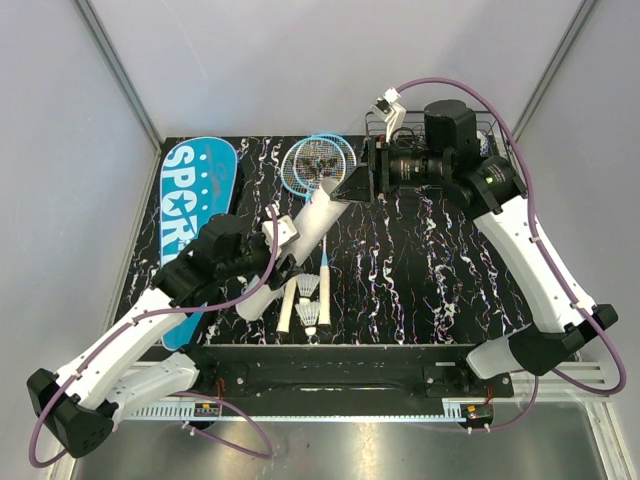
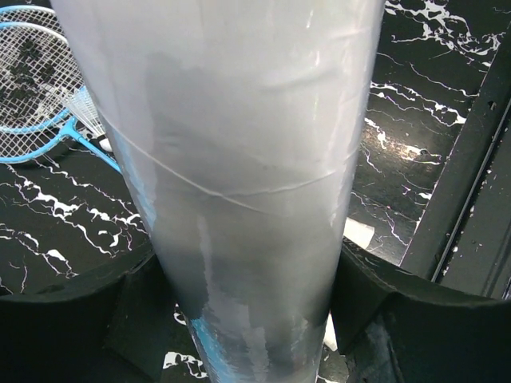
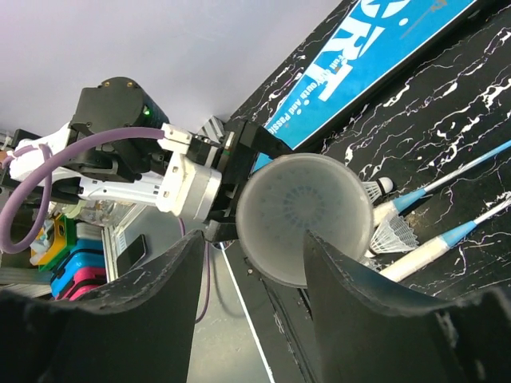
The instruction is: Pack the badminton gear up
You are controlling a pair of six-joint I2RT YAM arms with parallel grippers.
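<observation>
My left gripper (image 1: 272,268) is shut on the long white tube (image 1: 305,240), which tilts up toward the back; its wall fills the left wrist view (image 2: 239,159) between the black fingers (image 2: 72,319). The right gripper (image 1: 352,187) hovers at the tube's upper end, open, nothing between its fingers (image 3: 160,295); the tube's capped end (image 3: 299,211) faces it. Two shuttlecocks (image 1: 308,288) (image 1: 312,318) lie by the white racket handles (image 1: 325,290). The blue racket heads (image 1: 318,163) lie at the back. The teal SPORT bag (image 1: 190,215) lies at the left.
A black wire rack (image 1: 485,135) stands at the back right behind the right arm. A black rail (image 1: 320,365) runs along the table's near edge. Coloured boxes (image 3: 64,255) and a phone (image 3: 132,254) sit off the table.
</observation>
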